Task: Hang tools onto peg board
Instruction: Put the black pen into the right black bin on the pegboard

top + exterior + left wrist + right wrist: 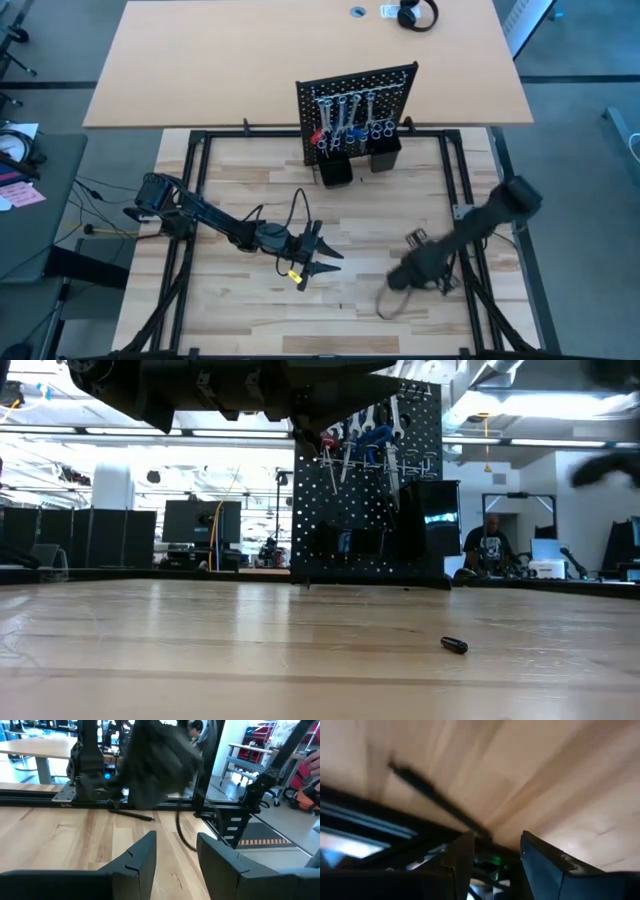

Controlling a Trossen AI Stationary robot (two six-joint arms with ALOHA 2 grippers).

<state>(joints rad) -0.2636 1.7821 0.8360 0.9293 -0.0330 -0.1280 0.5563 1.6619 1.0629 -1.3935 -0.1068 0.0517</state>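
While its fingers point(145, 852) stand spread with bare wood showing between them, the left gripper point(318, 256) hovers over the middle of the worktop point(240, 320), holding nothing. The right gripper point(405, 277) sits toward the worktop's right edge, blurred; its wrist view shows fingers point(540, 852) parted over the wood, nothing between them, and a dark thin rod-like thing point(435, 797), too smeared to name. The peg board point(357, 112) stands upright at the middle of the far edge, the tools point(347, 118) hanging in a row on it, two black cups point(336, 168) at its base. A small dark object point(454, 646) lies alone on the wood.
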